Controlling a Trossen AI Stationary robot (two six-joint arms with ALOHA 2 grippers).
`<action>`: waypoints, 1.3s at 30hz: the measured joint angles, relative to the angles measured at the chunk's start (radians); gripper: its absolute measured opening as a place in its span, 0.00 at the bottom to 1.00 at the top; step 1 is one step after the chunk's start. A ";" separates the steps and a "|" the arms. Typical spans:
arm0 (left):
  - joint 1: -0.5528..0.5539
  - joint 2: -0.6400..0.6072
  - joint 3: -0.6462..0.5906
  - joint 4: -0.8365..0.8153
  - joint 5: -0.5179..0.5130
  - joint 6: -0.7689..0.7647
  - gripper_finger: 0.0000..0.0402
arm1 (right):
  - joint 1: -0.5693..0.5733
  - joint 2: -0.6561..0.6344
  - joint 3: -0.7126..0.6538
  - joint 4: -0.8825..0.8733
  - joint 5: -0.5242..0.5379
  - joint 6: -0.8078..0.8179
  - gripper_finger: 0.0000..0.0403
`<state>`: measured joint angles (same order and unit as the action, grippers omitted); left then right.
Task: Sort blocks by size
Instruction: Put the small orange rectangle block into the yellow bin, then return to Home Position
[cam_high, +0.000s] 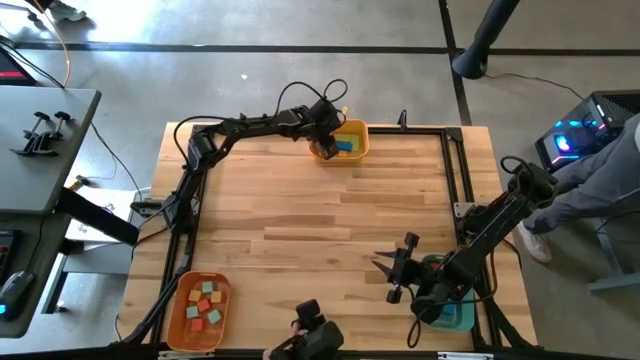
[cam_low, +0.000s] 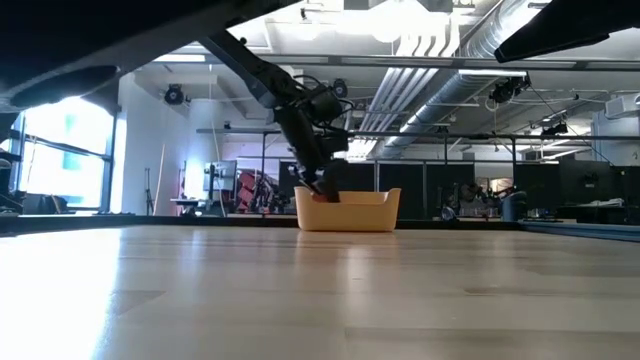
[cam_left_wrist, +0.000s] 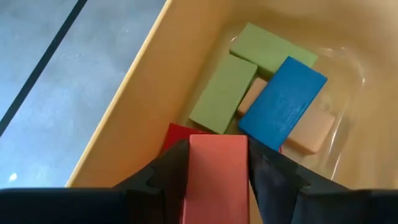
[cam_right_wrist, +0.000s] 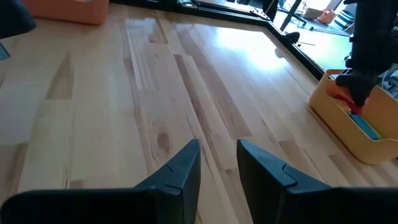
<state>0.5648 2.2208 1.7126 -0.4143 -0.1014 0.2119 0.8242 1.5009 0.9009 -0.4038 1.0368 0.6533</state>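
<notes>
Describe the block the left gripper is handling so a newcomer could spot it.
Find the yellow plastic bin at the wooden table's far edge. Over it, the left gripper has a salmon-red rectangular block between its fingers; the green and blue blocks lie loose below.

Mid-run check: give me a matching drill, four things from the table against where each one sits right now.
Things:
1. red block
2. blue block
3. orange bin
4. right tool

Places:
A. near-left table corner, holding small blocks
B. between the left tool's fingers, over the yellow bin
C. lying inside the yellow bin on other blocks
D. over the table's near right, beside the teal bin, holding nothing

Pairs: 1-B, 2-C, 3-A, 4-D
</notes>
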 joint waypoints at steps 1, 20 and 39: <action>0.000 0.000 0.000 0.003 0.003 0.000 0.38 | 0.000 0.000 0.000 -0.001 0.000 0.000 0.25; 0.009 0.001 0.000 -0.031 0.102 -0.105 0.37 | 0.000 0.000 0.000 -0.002 0.000 0.000 0.25; -0.053 0.011 0.000 -0.011 0.170 -0.027 0.32 | 0.000 0.000 0.000 -0.002 -0.009 0.001 0.25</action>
<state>0.5114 2.2314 1.7123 -0.4257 0.0682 0.1852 0.8243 1.5009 0.9009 -0.4057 1.0283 0.6544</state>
